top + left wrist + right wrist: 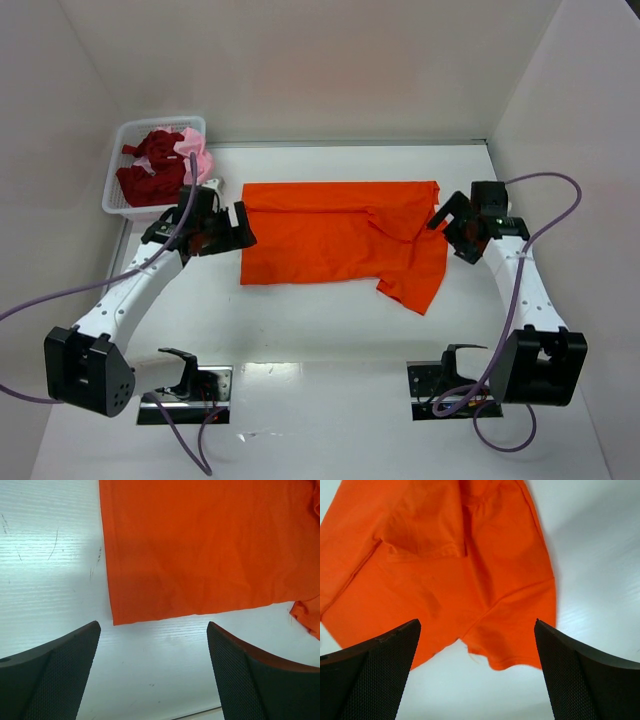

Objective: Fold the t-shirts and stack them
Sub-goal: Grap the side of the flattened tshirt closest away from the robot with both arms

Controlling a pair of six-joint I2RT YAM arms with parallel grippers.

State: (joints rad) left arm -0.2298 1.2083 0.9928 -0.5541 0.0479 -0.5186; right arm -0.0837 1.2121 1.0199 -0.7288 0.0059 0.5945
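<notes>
Presently: orange t-shirt (pixel 340 240) part-folded on tabletop (pixel 320 340); dark red t-shirt (pixel 150 170) and pink t-shirt (pixel 197 156) unfolded in far-left basket (pixel 112 178); nothing stacked. Left end effector (pixel 242 228) and right end effector (pixel 440 217) both apart, empty.

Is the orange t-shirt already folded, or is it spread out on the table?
Partly folded. The orange t-shirt lies flat with one sleeve turned onto the body, and a flap sticks out at its near right corner.
</notes>
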